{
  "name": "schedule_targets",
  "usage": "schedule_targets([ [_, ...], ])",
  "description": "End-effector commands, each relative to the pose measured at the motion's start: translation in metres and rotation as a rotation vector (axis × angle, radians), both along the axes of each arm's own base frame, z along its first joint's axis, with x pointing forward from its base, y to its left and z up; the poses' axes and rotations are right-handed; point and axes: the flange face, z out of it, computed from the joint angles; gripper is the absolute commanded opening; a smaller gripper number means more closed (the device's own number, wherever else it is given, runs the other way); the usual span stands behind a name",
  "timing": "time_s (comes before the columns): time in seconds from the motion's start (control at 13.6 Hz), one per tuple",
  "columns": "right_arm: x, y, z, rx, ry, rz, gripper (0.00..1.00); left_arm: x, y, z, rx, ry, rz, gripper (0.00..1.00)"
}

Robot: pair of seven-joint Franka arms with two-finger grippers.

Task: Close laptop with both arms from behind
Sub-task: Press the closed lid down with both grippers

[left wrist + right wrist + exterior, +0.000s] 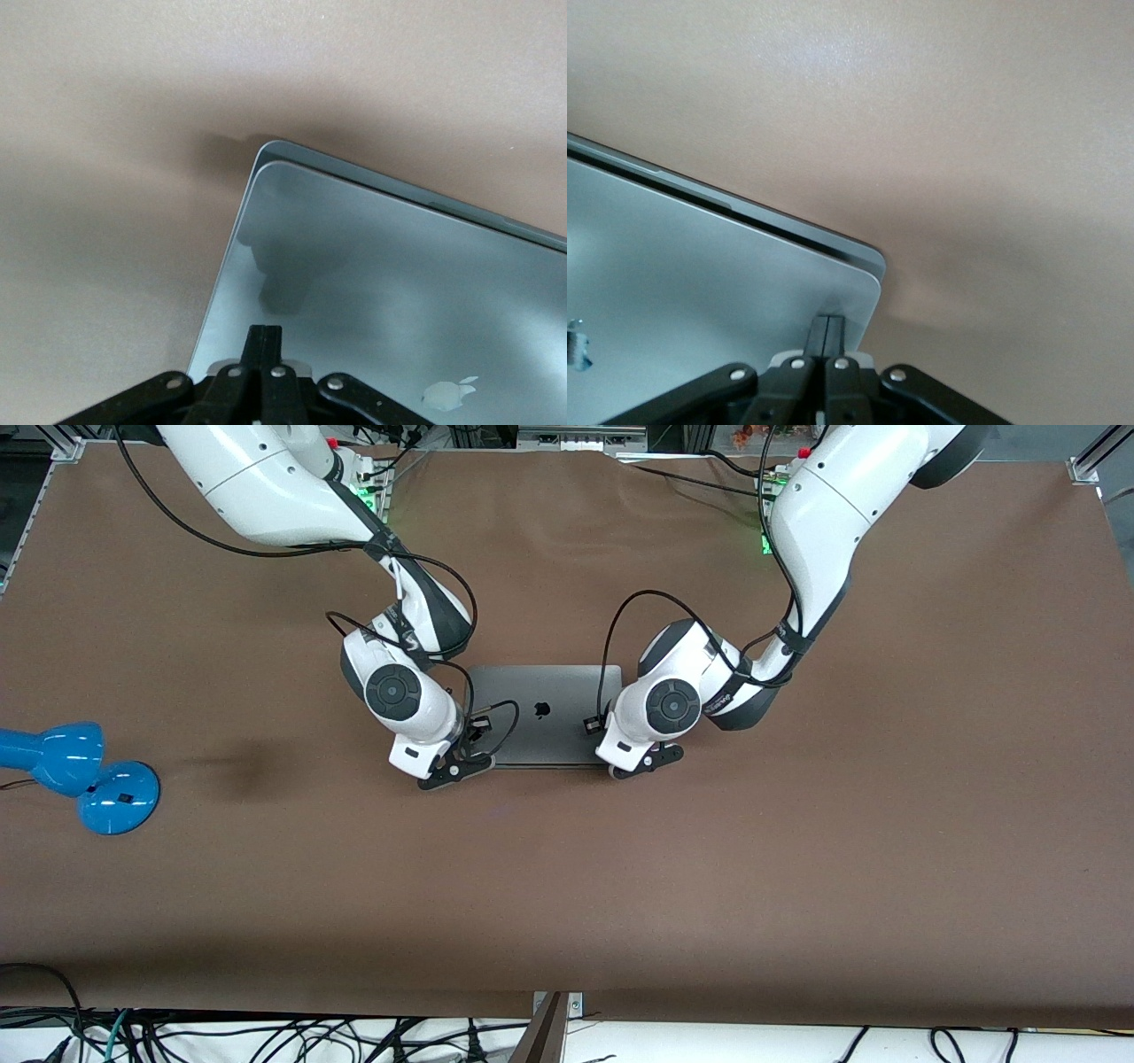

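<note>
The slim grey metal laptop (pixel 542 714) lies mid-bench, lid nearly down. It is stiff, smooth and slippery: push on the lid's corners, never pinch. Left gripper (pixel 263 347) and right gripper (pixel 827 334) press there, jaws shut, holding nothing.

Both near corners of the laptop (pixel 542 713) covered in the front view by the white wrists. Keyboard, trackpad and screen hidden under the lowered lid. Apple logo (pixel 449 392) whole in the left wrist view, barely a sliver in the right wrist view. Left pincer (pixel 263 341) and right pincer (pixel 827 329) seen only as pressed-together fingertips, bodies cropped. Blue lamp (pixel 75 772) cut off at the worktop's (pixel 797 850) right-arm end.
</note>
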Motion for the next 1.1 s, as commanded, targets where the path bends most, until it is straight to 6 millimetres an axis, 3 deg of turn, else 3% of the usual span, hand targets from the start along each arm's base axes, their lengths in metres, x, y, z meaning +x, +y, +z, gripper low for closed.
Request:
schedule_targets([
  [0.0,0.005,0.000,-0.008,0.015,-0.039,0.021,0.00,0.004,-0.005,-0.004,0.013,-0.026,-0.009,0.00],
  [0.88,0.005,-0.001,-0.012,0.016,-0.038,0.019,0.00,0.004,-0.003,-0.025,0.023,-0.040,-0.018,0.00],
  [1.03,0.013,-0.003,-0.003,0.022,-0.049,0.017,0.00,0.004,-0.003,-0.025,0.023,-0.040,-0.018,0.00],
])
